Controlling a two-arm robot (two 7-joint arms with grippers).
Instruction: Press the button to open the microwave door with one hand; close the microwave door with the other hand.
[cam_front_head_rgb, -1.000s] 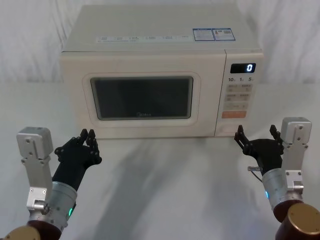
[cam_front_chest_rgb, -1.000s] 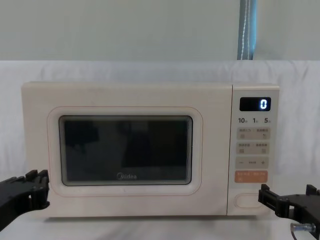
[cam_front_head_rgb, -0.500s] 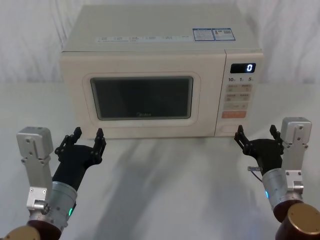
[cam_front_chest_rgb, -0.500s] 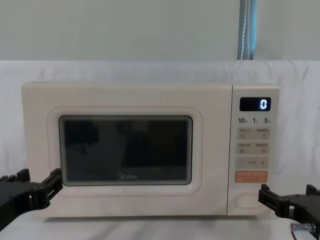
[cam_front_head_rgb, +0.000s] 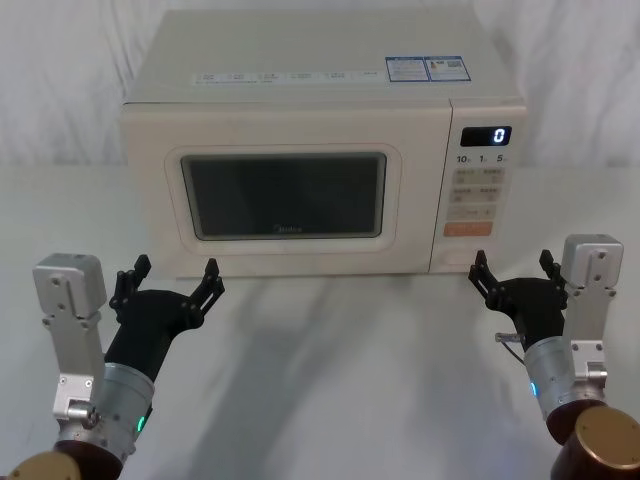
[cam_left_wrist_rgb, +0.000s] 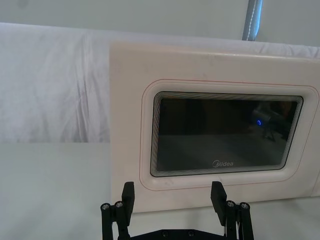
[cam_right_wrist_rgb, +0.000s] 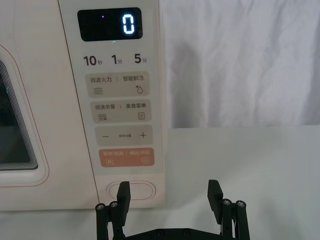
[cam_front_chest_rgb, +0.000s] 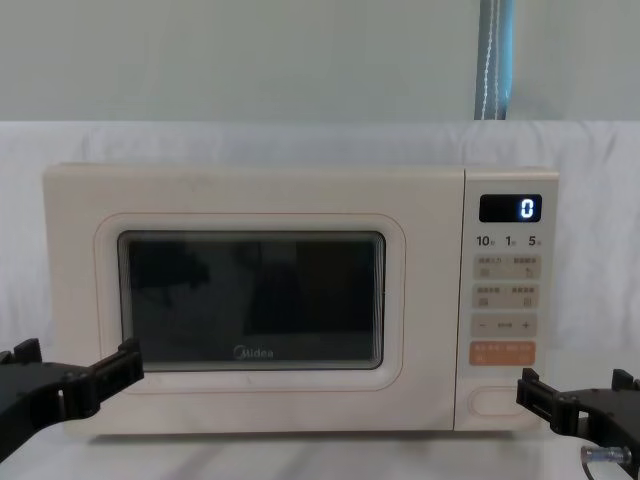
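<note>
The cream microwave (cam_front_head_rgb: 320, 90) stands at the back of the table, its display (cam_front_chest_rgb: 510, 208) showing a blue "0". The microwave door (cam_front_head_rgb: 150, 190) with its dark window is closed. The wide cream button (cam_right_wrist_rgb: 131, 190) sits lowest on the control panel, under the orange key (cam_right_wrist_rgb: 126, 158). My left gripper (cam_front_head_rgb: 177, 270) is open, low in front of the door's lower left corner and apart from it. My right gripper (cam_front_head_rgb: 512, 265) is open too, hovering just right of and below the button (cam_front_chest_rgb: 499, 401) without touching it.
A white cloth (cam_front_head_rgb: 340, 380) covers the table, with bare room between the two arms in front of the microwave. White drapery hangs behind. A grey-blue pole (cam_front_chest_rgb: 495, 60) rises behind the microwave on the right.
My left gripper's fingers have spread from nearly shut to wide open. The right gripper and the microwave have not moved.
</note>
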